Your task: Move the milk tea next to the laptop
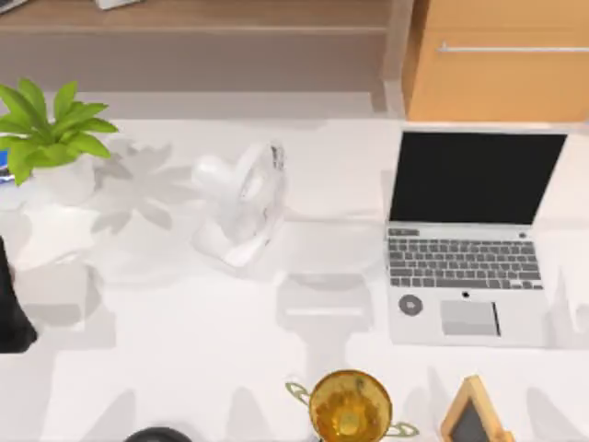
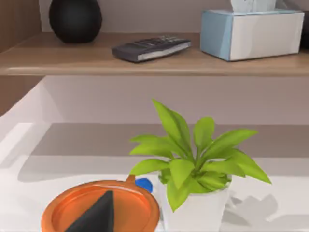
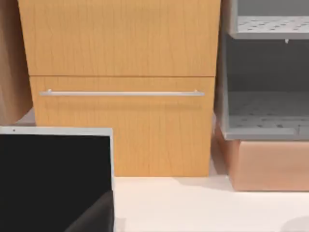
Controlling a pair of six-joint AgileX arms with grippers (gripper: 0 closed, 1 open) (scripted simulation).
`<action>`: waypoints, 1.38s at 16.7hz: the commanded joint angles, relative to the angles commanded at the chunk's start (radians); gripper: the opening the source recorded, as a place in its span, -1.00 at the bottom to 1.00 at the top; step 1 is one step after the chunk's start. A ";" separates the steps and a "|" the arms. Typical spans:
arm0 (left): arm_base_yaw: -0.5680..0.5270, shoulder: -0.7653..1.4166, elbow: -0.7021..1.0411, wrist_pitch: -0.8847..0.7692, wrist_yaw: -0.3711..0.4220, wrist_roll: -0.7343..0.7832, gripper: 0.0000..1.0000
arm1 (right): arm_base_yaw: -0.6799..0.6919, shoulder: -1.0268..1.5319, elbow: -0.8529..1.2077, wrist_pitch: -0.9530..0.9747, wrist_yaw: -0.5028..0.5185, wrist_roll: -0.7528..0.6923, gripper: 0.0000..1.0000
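At the left end of the surface [image 1: 184, 368], just beside the potted plant [image 2: 198, 169]: the milk tea [image 2: 101, 205], identified as such from its round orange lid, close under the left end effector [image 2: 99, 215]. Well apart from the laptop [image 1: 465, 239], open at the right of the surface, with a white fan [image 1: 241, 203] between. Opening of the left end effector: cannot tell; nothing seen held. Right end effector [image 3: 94, 215] parked near the laptop's screen; opening likewise cannot tell. Handling, as a judgement: probably a light, thin-walled cup with liquid inside, smooth and liable to slip or dent. Take hold around the body below the lid, with moderate pressure; keep upright throughout to avoid a spill. Hidden or unclear: cup body cut off at the left wrist view's edge, so height and shape unknown; small blue item [image 2: 144, 183] between lid and plant pot unidentified; at the near edge of the surface, a gold trophy [image 1: 350, 405] and a small chalkboard [image 1: 474, 414], both partly cut off.
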 joint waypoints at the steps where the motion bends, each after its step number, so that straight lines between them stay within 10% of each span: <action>1: 0.000 0.000 0.000 0.000 0.000 0.000 1.00 | 0.000 0.000 0.000 0.000 0.000 0.000 1.00; 8: 0.000 0.000 0.000 0.000 0.000 0.000 1.00 | -0.152 0.228 0.036 0.212 -0.143 -0.035 1.00; 23: 0.000 0.000 0.000 0.000 0.000 0.000 1.00 | -0.773 1.566 0.181 1.124 -0.725 -0.178 1.00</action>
